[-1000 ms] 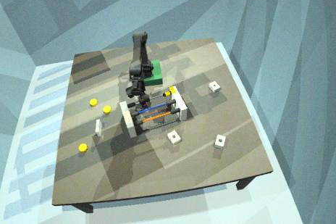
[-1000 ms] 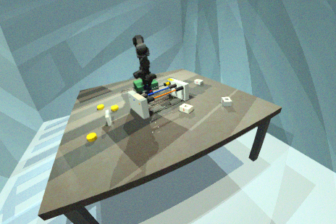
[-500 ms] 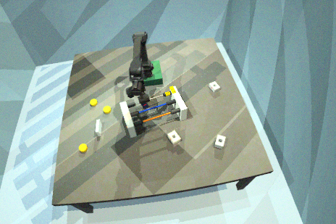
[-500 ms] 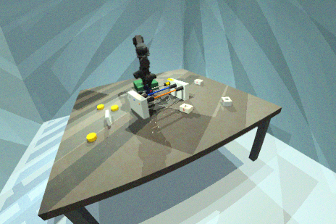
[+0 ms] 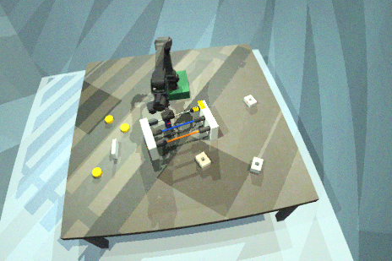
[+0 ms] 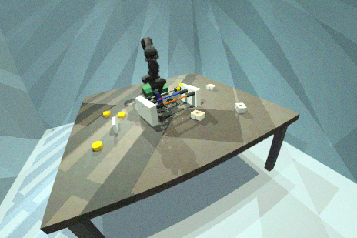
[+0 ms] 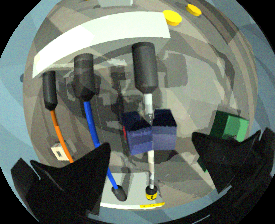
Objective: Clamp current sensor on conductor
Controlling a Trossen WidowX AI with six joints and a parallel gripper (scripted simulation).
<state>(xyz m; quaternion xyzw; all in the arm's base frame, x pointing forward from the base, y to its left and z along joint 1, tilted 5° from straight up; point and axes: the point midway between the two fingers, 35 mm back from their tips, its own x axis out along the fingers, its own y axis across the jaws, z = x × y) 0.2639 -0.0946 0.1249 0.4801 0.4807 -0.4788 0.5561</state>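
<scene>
Jaws: wide open, nothing held | Sensor (image 5: 168,124) (image 6: 158,96) (image 7: 139,139): dark blue, around the white conductor (image 5: 182,113) (image 7: 151,170), left of its yellow band (image 5: 195,109) (image 6: 177,89) (image 7: 151,193); halves visibly parted | Arrow: direction unreadable

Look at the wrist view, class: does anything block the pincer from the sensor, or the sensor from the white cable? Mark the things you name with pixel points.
Nothing visible blocks either path: the sensor's (image 5: 168,123) (image 6: 158,96) (image 7: 164,131) halves flank the white cable (image 5: 183,113) (image 7: 151,172), between the open pincer's (image 5: 167,116) (image 6: 158,85) (image 7: 151,140) fingers.

Brown table (image 5: 236,187) (image 6: 173,170) — yellow discs (image 5: 96,172) (image 6: 97,145) (image 7: 172,18), pale blocks (image 5: 256,165) (image 6: 241,108) (image 7: 61,151), green block (image 5: 182,84) (image 6: 148,90) (image 7: 229,126) — white-ended wire frame (image 5: 212,125) (image 6: 148,110) (image 7: 103,34)
</scene>
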